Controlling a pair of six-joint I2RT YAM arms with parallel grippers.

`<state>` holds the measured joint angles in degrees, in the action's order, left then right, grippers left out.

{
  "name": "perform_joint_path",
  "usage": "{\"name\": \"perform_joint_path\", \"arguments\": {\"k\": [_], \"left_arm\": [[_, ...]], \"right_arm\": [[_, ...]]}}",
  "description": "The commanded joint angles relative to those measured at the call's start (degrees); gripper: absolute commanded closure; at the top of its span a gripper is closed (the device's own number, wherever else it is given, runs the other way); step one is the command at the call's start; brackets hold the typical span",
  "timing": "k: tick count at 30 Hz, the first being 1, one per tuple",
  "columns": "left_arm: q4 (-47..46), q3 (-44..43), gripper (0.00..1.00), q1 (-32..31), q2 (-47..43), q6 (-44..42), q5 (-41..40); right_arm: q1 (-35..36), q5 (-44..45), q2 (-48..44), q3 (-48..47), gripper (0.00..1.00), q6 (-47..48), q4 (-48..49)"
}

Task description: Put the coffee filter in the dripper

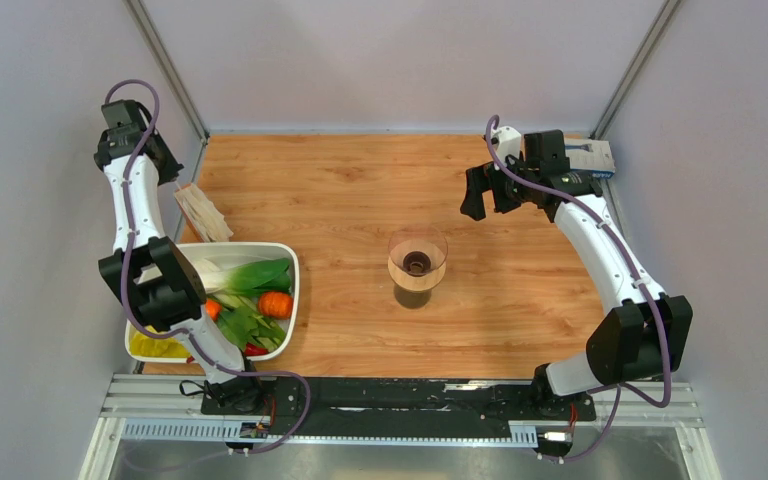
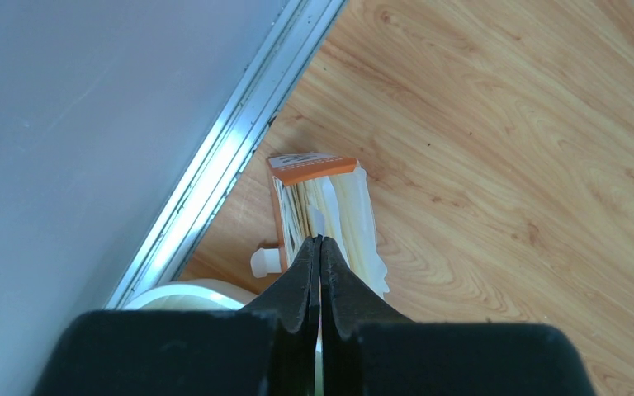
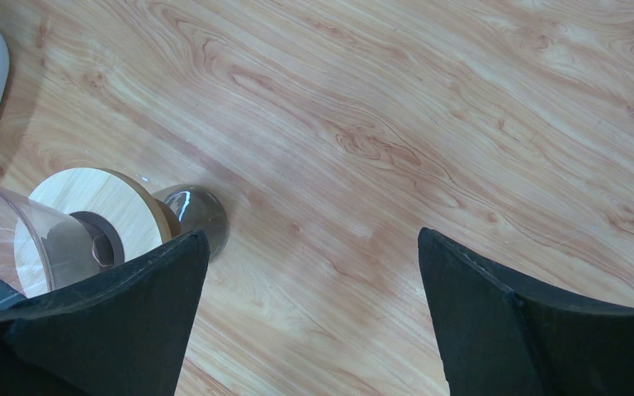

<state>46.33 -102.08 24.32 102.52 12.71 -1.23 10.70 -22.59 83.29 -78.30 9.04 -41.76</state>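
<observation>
**Status: left claw closed at the filter pack, dripper without a filter**

1. Location of the task items. We find the stack of thin cream-white paper coffee filters (image 1: 203, 213) lying in a clear pack with an orange top panel (image 2: 312, 167). It sits on the light wooden table (image 1: 360, 180) near the left wall, just beyond the white oval bowl (image 1: 295, 290). The clear funnel-shaped dripper with the round tan ring base (image 1: 417, 258) stands near the middle of the table, seated on a small brown-tinted glass cup (image 1: 413, 296). It is well apart from the pack. We see no paper in its cone.

2. Left gripper (image 2: 320, 241). Its black fingers (image 2: 297, 280) are pressed together along their whole length. In the left wrist view the tips meet over the middle of the filter stack (image 2: 347, 223). We cannot tell whether a sheet is pinched between them.

3. Right gripper (image 3: 311, 239). Its jaws stand wide apart and hold nothing. In the top view it hangs above the table, beyond and to the right of the dripper (image 3: 58, 231). In the right wrist view the dripper's ring and the brown cup (image 3: 198, 216) appear just beside the left-hand finger (image 3: 132, 305).

4. Other contents. The bowl holds green leafy vegetables (image 1: 255, 275), an orange carrot piece (image 1: 275, 304) and a yellow item (image 1: 155, 347).
</observation>
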Motion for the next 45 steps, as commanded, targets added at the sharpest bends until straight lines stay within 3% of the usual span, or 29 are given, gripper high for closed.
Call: {"name": "perform_joint_path", "arguments": {"k": [1,21,28,32,38,45], "left_arm": [[1.29,-3.57,1.00,0.51,-3.57,0.25,0.02],[5.23,-8.05,1.00,0.54,-8.85,-1.49,0.87],[5.81,-11.40,1.00,0.55,-12.22,-4.01,6.64],[7.11,-15.62,1.00,0.47,-12.50,-6.68,15.59],[10.38,-20.59,1.00,-3.50,-12.66,-13.64,37.06],[13.96,-20.88,1.00,-17.59,-13.92,-20.56,53.36]], "right_arm": [[0.04,-0.89,-0.32,-2.33,0.00,-0.86,0.53],[0.03,-3.34,-1.54,-2.45,0.00,-0.56,0.42],[-0.05,-5.68,-2.61,-4.02,0.00,0.86,-0.01],[-0.22,-6.69,-3.94,-4.94,0.00,3.54,-0.16],[-1.48,-12.95,-6.83,-7.17,0.00,8.22,-1.12],[-1.84,-27.85,-12.23,-8.39,0.00,13.47,-0.90]]}}
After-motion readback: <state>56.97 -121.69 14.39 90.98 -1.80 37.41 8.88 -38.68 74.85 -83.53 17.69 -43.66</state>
